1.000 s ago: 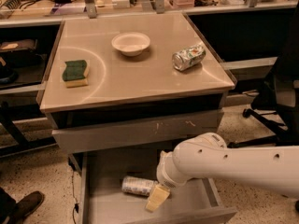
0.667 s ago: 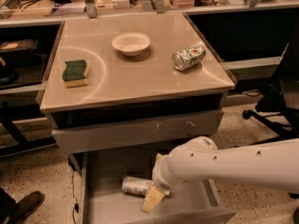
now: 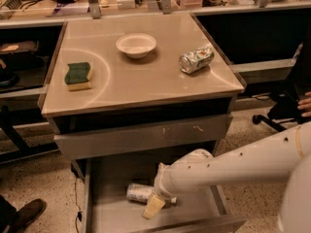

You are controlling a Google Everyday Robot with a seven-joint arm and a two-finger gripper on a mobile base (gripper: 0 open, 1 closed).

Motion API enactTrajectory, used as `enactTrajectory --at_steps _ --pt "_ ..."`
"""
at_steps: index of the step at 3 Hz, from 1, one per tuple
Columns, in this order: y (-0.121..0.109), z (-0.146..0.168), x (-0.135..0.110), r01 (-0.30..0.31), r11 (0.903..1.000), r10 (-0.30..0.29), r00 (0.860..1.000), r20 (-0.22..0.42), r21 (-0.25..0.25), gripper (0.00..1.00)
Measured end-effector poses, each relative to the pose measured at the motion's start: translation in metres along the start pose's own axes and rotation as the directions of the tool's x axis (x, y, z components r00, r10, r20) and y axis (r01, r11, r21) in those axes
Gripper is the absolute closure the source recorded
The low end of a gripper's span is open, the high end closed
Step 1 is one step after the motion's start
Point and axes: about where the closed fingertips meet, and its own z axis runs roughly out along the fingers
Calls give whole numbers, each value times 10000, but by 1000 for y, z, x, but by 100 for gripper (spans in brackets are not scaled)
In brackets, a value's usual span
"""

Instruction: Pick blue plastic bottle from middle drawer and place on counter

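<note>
Your single gripper (image 3: 154,206) sits low inside the open middle drawer (image 3: 111,213), touching the near end of the one blue plastic bottle (image 3: 138,192), which lies on its side on the drawer floor. You cannot tell whether the gripper has closed on it. The counter (image 3: 146,79) carries three things, well apart: one bowl (image 3: 136,45), one sponge (image 3: 78,75) and one crushed can (image 3: 196,59).

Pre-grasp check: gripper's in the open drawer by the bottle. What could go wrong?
The blue plastic bottle lies on its side beside the gripper in the middle drawer; a nudge may roll it. Lifting out, the arm could catch the drawer front above. On the counter, the can may get bumped.
</note>
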Motion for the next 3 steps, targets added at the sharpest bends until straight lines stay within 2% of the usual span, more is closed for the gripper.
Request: enactTrajectory --at_steps 1,3 --pt "-7 24 2 -36 10000 36 9999 142 -11 0" --pt "-5 67 4 -256 9989 271 9989 376 -390 0"
